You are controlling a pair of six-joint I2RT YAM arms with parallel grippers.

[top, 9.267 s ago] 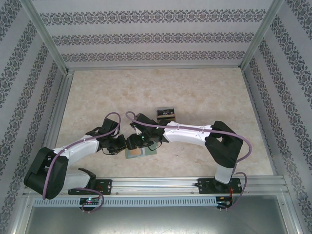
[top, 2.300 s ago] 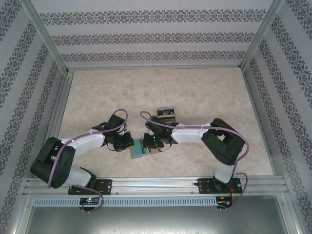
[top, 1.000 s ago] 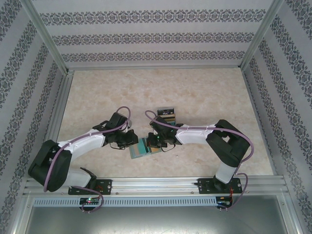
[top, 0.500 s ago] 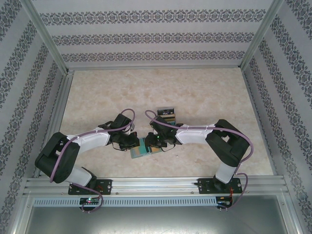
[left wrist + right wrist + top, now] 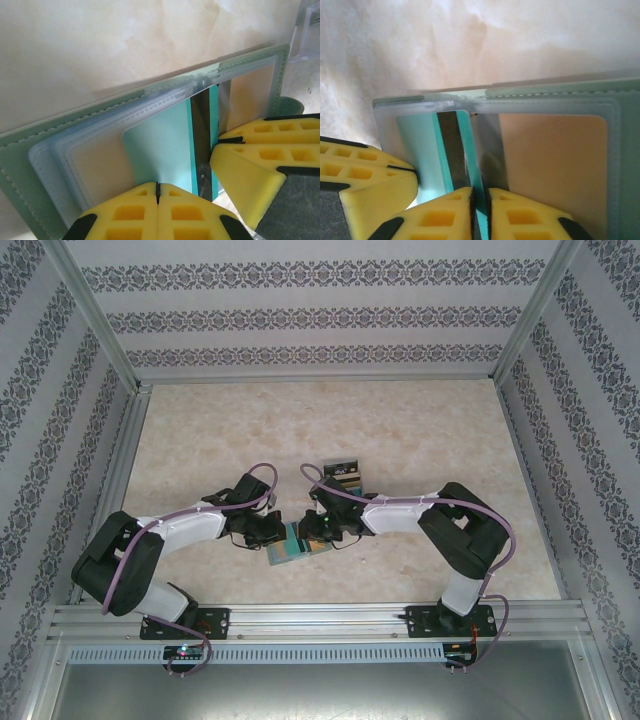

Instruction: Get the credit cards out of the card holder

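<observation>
When viewed from above, finds card holder [image 5: 288, 548] open at near middle of table [image 5: 430, 440], left gripper [image 5: 271, 532] and right gripper [image 5: 316, 531] meeting over it; by left wrist, fingertips [image 5: 135, 212] fully closed, pressed onto holder; by right wrist, jaws almost closed, pinching edge of teal-green card [image 5: 417, 150].

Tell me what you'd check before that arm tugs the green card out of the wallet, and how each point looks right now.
1. Right pincer closed on the teal card: ok, the card's edge sits between its pads.
2. Left pincer holding the card holder in place: ok, shut on its near edge.
3. Card free to slide from its clear pocket: cannot tell.
4. The two pincers not touching each other: ok, very close, but a gap shows.
5. Landing spot beside the cards already out: ok, the table has room next to them.
</observation>
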